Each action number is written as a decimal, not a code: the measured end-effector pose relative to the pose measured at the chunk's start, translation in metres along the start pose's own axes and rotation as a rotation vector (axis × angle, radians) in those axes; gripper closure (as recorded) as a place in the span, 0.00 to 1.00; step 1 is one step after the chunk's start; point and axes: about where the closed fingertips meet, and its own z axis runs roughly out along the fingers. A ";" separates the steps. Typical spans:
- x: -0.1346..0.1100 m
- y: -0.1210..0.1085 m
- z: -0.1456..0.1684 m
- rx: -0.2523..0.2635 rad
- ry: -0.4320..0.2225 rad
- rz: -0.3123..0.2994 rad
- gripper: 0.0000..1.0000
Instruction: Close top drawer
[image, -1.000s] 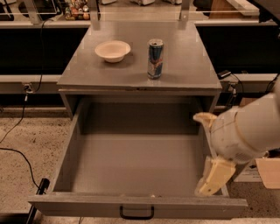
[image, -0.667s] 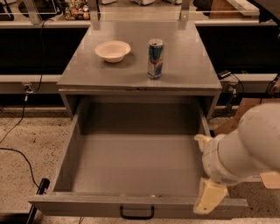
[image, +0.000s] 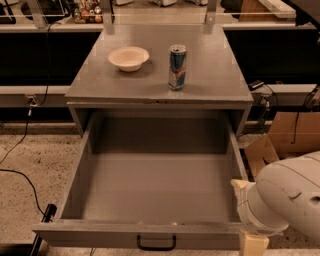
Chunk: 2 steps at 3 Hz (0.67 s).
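The top drawer (image: 155, 180) is pulled far out of the grey cabinet. It is wide and deep, plain grey inside, and holds nothing. Its small black bar handle (image: 156, 243) sits mid-front at the bottom edge of the view. My gripper (image: 254, 244) is at the drawer's front right corner, just outside the drawer front, by the white rounded arm housing (image: 287, 200). Two cream fingers of it show, one at the frame's bottom edge and one higher up, at the housing's left end.
On the cabinet top (image: 210, 85) stand a white bowl (image: 128, 57) and a blue drink can (image: 177, 67). Cardboard boxes (image: 285, 140) lie on the floor to the right. A black cable (image: 20, 175) runs over the speckled floor at left.
My arm and gripper have moved down and toward the camera, from inside the drawer's right side to its front right corner. The drawer has stayed open.
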 end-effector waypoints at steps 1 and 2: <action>-0.006 0.005 0.012 -0.004 -0.044 -0.015 0.00; -0.023 0.003 0.023 0.022 -0.091 -0.084 0.14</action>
